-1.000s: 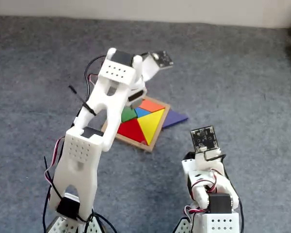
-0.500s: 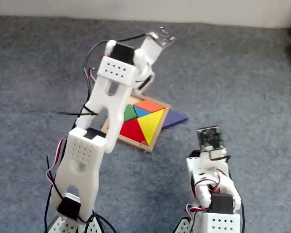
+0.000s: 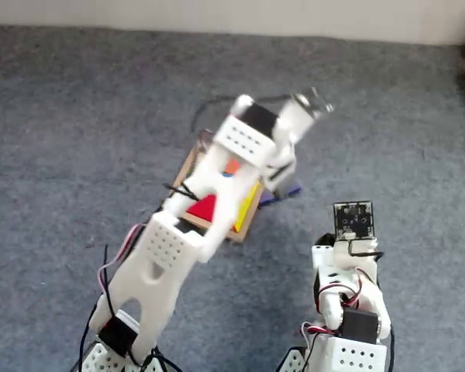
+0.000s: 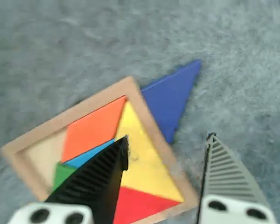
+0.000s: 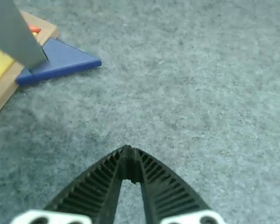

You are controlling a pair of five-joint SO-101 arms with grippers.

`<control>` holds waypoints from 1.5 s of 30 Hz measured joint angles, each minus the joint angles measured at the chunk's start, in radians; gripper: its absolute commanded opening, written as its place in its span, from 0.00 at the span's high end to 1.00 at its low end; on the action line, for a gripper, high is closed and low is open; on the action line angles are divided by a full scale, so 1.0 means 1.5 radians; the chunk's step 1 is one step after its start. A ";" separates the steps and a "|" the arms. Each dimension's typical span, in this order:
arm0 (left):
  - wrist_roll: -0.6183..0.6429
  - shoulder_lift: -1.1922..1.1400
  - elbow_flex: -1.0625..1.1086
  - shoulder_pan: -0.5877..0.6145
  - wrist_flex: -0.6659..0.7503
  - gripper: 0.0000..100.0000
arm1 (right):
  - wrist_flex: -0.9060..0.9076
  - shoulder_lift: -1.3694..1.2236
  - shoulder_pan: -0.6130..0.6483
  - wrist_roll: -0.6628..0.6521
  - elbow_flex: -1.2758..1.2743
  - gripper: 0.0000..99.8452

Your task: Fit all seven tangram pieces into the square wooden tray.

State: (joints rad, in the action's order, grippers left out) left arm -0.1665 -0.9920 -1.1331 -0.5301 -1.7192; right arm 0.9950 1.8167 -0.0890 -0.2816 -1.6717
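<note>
Tangram tray (image 4: 65, 117): square, pale wood, raised rim, lying on grey felted carpet (image 5: 200, 70). Flat yellow triangle (image 4: 144, 163), red triangle (image 4: 140, 207), orange parallelogram (image 4: 91, 133) and green piece (image 4: 63, 172) sit inside. The blue triangle (image 4: 170, 100) lies outside, one edge against the rim. Left gripper (image 4: 167, 140), ribbed fingers spread, hangs above that rim. Right gripper (image 5: 129, 154), fingers pressed together, hangs over carpet.
</note>
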 measured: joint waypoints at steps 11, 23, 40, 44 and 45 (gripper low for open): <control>0.000 -0.062 0.000 -0.011 0.084 0.74 | 0.000 0.000 0.000 0.002 0.000 0.99; -0.015 -0.110 -0.038 -0.013 0.111 0.76 | 0.000 0.000 0.000 0.004 0.000 0.99; -0.059 -0.109 -0.044 -0.064 -0.016 0.84 | 0.000 0.000 0.000 0.004 0.000 0.99; -0.013 -0.051 -0.044 -0.041 -0.024 0.84 | 0.000 0.000 0.000 0.004 0.000 0.99; -0.006 -0.025 -0.039 -0.030 -0.024 0.84 | 0.000 0.000 0.000 0.004 0.000 0.99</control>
State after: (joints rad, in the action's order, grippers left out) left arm -0.1757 -1.0288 -1.1914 -0.5746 -1.7545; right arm 0.9950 1.8167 -0.0890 -0.2754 -1.6717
